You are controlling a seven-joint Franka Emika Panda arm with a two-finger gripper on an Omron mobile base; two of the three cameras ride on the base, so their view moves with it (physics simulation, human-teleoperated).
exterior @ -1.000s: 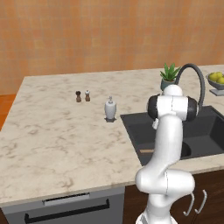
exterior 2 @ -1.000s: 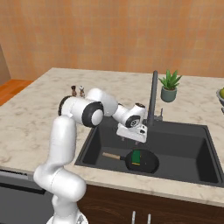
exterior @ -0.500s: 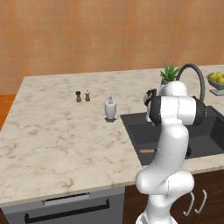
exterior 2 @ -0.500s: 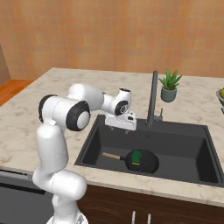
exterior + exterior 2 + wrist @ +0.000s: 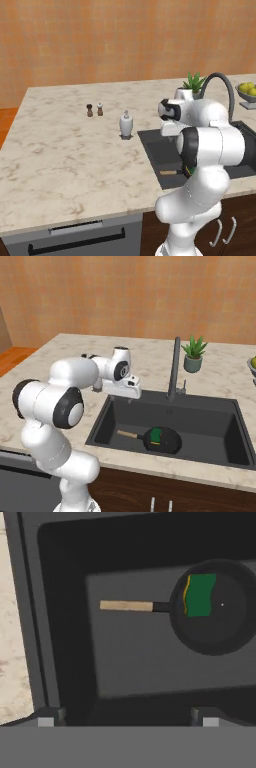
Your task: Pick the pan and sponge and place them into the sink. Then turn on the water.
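Pan and sponge lie in the sink while the robot's gripper hangs open above the basin's left end.

The black frying pan point(image 5: 163, 440) rests flat on the floor of the dark grey sink point(image 5: 210, 404), its light wooden handle pointing toward the basin's left wall. The green sponge point(image 5: 200, 594) with a yellow edge lies inside the pan, on its bottom. The gripper point(image 5: 128, 719) hovers over the left part of the sink, jaws spread wide and holding nothing, apart from both things. A dark arched faucet point(image 5: 174, 368) stands at the sink's back rim. On the marble tabletop point(image 5: 60, 150) sit a white soap dispenser point(image 5: 126, 124) just beside the sink, two small shakers point(image 5: 94, 109) farther off, and a potted plant point(image 5: 193, 354) behind the faucet.
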